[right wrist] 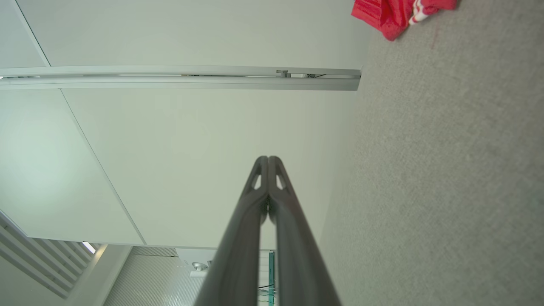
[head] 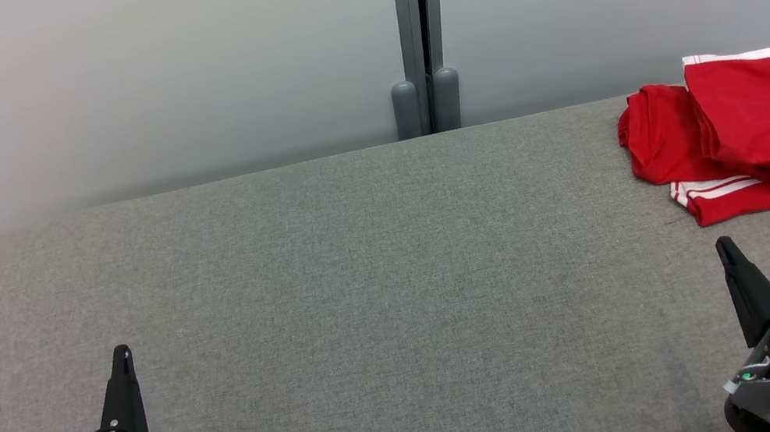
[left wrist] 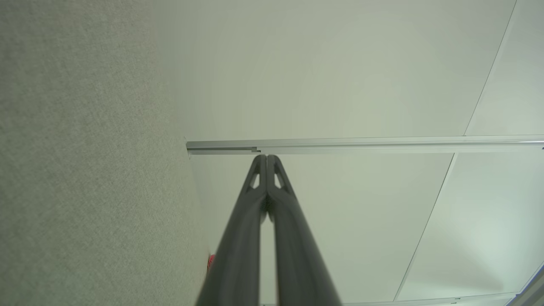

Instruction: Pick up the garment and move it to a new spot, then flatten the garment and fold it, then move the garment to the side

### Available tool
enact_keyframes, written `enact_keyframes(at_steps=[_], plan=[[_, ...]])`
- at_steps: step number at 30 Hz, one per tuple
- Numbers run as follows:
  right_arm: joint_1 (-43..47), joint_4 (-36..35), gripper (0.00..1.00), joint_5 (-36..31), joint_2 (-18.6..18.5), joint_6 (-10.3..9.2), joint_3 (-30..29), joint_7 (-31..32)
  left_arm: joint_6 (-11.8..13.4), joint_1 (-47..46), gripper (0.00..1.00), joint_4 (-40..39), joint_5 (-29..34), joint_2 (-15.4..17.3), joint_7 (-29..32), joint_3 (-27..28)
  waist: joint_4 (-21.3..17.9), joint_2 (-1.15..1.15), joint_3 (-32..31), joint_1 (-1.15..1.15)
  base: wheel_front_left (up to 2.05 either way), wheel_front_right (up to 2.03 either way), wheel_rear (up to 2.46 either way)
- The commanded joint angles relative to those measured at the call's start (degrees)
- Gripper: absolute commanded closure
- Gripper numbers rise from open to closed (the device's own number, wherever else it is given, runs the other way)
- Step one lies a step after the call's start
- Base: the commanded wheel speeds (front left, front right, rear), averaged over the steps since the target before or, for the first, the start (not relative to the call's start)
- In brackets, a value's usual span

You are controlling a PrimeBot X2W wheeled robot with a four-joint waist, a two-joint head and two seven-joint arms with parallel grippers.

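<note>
Looking from the bottom of the head view upward: your left gripper [head: 122,353] sits at lower left and your right gripper [head: 724,243] at lower right. Both are clenched tight with nothing between the fingers, which point up the frame over the grey table [head: 362,267].

The red garment [head: 759,134] lies way up at the upper right, by the table's far edge and well apart from both grippers. It's stacked in a few layers with white trim showing.

Honestly, that fits two stories: a loose bundle waiting to be carried off, or a rough fold parked at the side. So you'd do well to read those layers before committing either arm.

Hard bits:
- The lower layers are hidden.
- The garment's top edge crosses the table's far line, so I can't tell if it overhangs.
- In the left wrist view it's a tiny red sliver beside a finger.
</note>
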Motion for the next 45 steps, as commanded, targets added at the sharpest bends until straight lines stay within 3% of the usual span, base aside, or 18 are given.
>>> enact_keyframes(at_steps=[1,45], plan=[[-0.6,0.1,1.0,0.2,-0.4,0.02,-0.1,0.2,-0.2,-0.6,1.0,0.0,-0.2,-0.1,0.2,0.1,0.0,0.0,0.0,0.0,0.0,0.0,0.0],[-0.6,0.1,1.0,0.2,-0.4,0.02,-0.1,0.2,-0.2,-0.6,1.0,0.0,-0.2,-0.1,0.2,0.1,0.0,0.0,0.0,0.0,0.0,0.0,0.0]])
